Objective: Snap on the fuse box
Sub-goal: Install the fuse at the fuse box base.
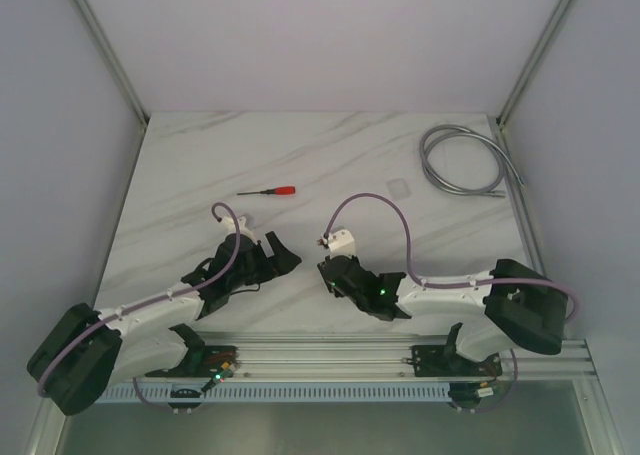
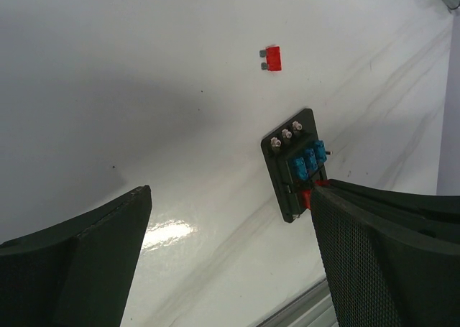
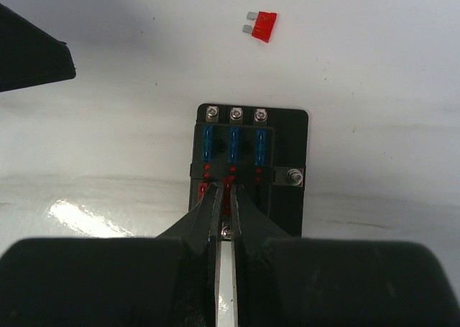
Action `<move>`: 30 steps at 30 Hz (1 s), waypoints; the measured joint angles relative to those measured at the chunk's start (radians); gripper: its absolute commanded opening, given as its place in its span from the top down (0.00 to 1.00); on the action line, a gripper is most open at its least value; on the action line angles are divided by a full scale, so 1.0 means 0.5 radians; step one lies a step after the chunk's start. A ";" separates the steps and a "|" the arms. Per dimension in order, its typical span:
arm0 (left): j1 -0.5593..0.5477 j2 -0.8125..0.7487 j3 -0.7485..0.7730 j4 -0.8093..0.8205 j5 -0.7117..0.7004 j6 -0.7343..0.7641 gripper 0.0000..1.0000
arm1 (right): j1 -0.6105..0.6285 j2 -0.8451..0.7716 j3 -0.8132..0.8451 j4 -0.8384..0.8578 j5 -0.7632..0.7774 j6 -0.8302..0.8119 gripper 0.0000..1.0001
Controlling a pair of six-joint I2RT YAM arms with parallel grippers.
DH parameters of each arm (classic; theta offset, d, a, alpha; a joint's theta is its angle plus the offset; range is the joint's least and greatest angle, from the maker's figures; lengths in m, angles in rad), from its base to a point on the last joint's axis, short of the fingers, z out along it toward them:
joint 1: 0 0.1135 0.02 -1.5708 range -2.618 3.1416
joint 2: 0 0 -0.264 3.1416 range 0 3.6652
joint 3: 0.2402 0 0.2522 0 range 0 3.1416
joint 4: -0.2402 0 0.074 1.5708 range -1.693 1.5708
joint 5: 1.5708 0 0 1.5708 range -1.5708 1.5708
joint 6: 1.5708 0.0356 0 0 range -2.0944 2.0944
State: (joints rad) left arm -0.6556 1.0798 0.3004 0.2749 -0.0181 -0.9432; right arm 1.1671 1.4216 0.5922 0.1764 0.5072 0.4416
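Reaching inward and low from its base, the right arm [image 1: 450, 293] tips the right tool [image 3: 224, 197] down onto the fuse box [image 3: 287, 136], which lies flat on the tabletop [image 1: 300, 155] between the two arms. Its fingers are almost together, tips at the row of red fuses; whether they pinch one I cannot tell. The left tool [image 2: 230, 197] hovers near the box, spread wide and holding nothing. A loose red fuse [image 3: 264, 26] lies beyond the box.

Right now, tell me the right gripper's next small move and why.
Probably ease the right gripper straight down a touch. Its nearly closed tips sit at the lower row of the fuse box with red showing between them, seemingly a fuse not yet seated; the blue fuses above are already in. Whether it grips that piece, I cannot tell.
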 measured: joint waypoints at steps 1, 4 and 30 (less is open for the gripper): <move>0.000 0.002 0.000 0.000 0.000 0.000 0.00 | 0.002 0.002 0.000 -0.002 0.005 0.005 1.00; 0.000 0.005 0.000 -0.001 0.000 0.000 0.00 | 0.017 0.002 0.002 -0.017 0.024 0.020 1.00; 0.002 0.031 0.002 -0.001 0.004 0.001 0.00 | 0.052 0.010 0.014 -0.072 0.103 0.076 0.97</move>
State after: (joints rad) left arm -0.6544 1.0950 0.3016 0.2745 -0.0162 -0.9428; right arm 1.1931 1.4265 0.5995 0.1406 0.5587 0.4793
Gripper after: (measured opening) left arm 0.998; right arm 0.097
